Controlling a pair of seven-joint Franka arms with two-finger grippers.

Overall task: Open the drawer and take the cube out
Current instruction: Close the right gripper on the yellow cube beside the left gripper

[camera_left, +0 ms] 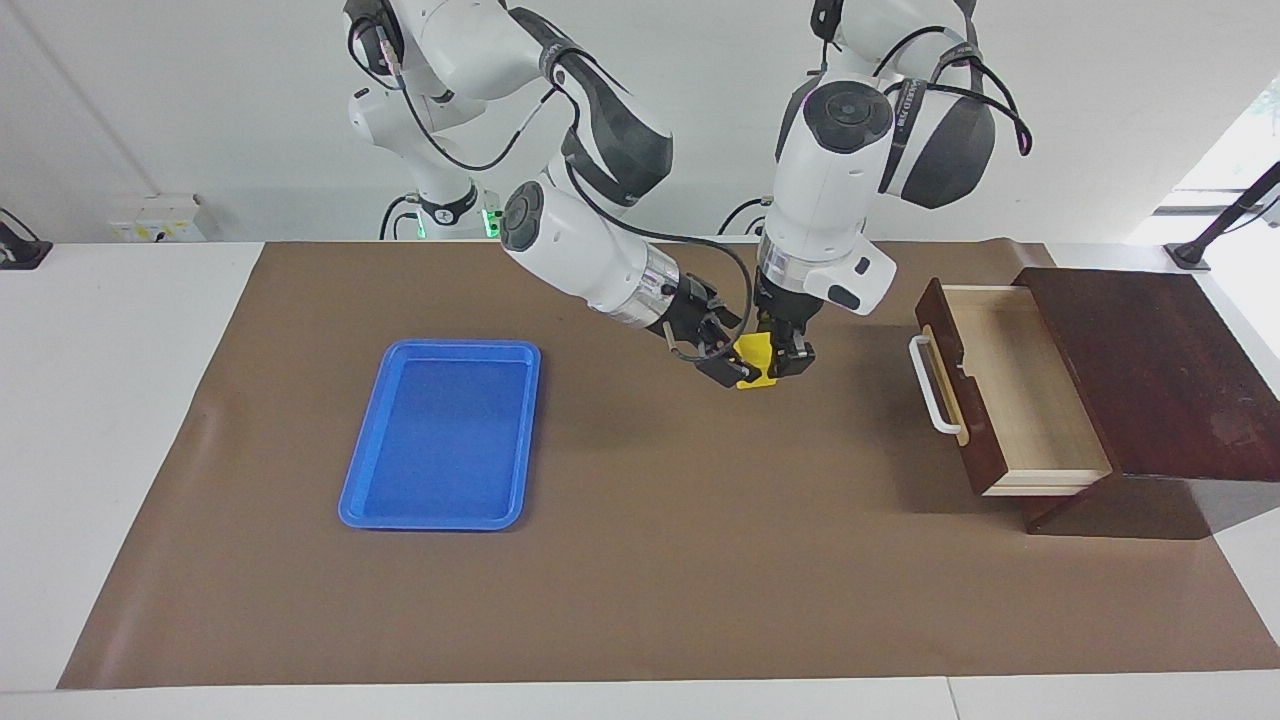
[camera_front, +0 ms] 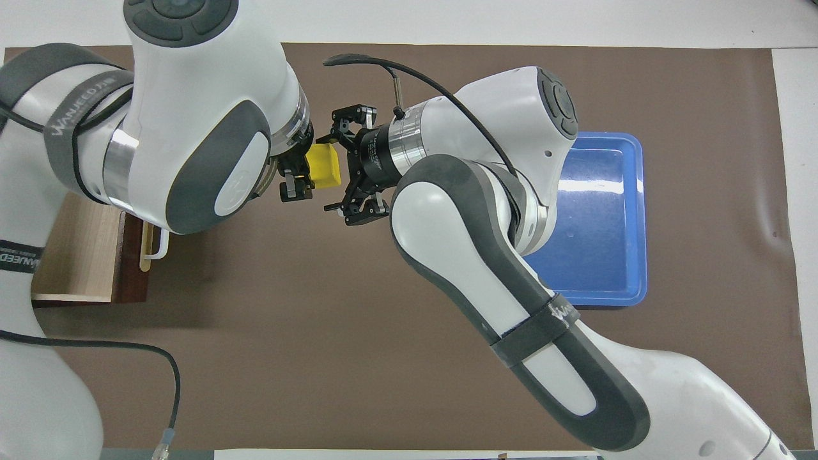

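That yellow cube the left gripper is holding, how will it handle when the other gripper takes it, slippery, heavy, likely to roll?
The cube looks like smooth plastic, so probably a bit slippery. It is small, pinched in the left gripper, so likely light. Its flat faces should give the open right gripper good contact and keep it from rolling.

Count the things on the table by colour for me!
Yellow: 1, the small yellow plastic cube, held up by the left gripper.
Blue: 1, the blue plastic tray.
Reddish-brown: 1, the open wooden drawer.
Total: 3.

i see a bright yellow cube (camera_left: 752,350), a blue tray (camera_left: 440,432), a reddish-brown drawer (camera_left: 985,385) and a brown mat (camera_left: 640,560).
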